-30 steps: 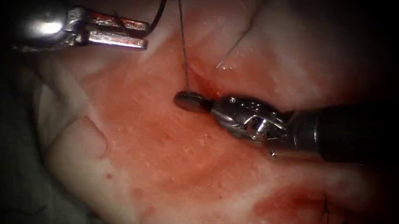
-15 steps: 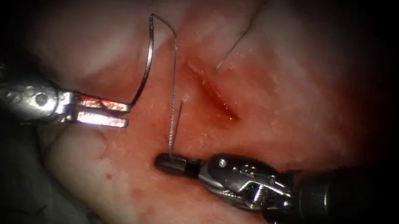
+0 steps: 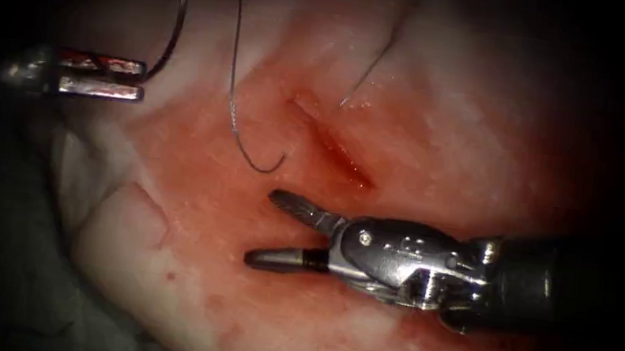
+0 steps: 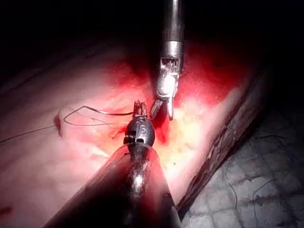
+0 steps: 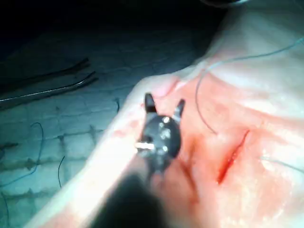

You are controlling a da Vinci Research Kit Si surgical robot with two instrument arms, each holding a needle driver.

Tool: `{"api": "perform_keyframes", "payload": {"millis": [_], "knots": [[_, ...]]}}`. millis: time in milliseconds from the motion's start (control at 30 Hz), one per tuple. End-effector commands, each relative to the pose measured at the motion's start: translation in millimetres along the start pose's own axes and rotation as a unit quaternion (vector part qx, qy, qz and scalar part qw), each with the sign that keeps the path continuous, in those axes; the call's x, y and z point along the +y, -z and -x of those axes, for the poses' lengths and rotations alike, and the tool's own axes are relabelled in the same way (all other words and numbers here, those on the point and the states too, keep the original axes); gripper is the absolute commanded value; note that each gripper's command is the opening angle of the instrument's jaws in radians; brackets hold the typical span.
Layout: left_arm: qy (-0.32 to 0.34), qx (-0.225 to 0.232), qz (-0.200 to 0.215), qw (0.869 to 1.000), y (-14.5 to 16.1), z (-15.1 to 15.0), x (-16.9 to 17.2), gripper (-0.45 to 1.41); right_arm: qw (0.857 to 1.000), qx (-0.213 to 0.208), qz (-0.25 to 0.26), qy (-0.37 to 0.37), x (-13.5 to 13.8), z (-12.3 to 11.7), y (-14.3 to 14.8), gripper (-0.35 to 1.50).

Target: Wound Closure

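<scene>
Right tool fingers: we see the right tool (image 3: 262, 225) with its two fingers spread wide and holding nothing; half a second ago they were closed on the thread.
Left tool fingers: we see the left tool (image 3: 141, 79) with its two flat fingers closed on the needle (image 3: 176, 19), near the lower end of its curve; it sits higher and further left than half a second ago.
Needle: a thin dark steel arc, clear of the tissue, rising from the left fingers, well left of the cut.
Thread: we see the thread (image 3: 234, 86) hanging slack left of the cut, a fine dark strand that ends in a small hook-shaped curl just above the right tool; earlier it ran taut down to the right fingers.
Cut: a short slanted slit (image 3: 332, 146) with wet red edges, above the right tool.
Tissue: the tissue (image 3: 182, 263) is pale, glossy and lumpy, stained with red fluid (image 3: 247, 191) around the cut.
Tabletop: the right wrist view shows a grey woven cloth (image 5: 52, 137) beside the tissue, with loose thread ends lying on it.
</scene>
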Motion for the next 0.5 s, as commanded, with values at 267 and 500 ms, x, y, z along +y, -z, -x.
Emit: {"api": "perform_keyframes", "payload": {"millis": [267,500], "knots": [[0.01,-0.017,-0.026,0.999,0.4,1.0,-0.5,-0.45,0.998,-0.01,0.064,0.013,4.6,2.7,0.0,1.15],[0.009,-0.012,-0.022,1.0,-0.2,1.0,-0.1,-0.45,0.997,-0.012,0.073,0.025,6.5,4.5,-1.9,1.13]]}}
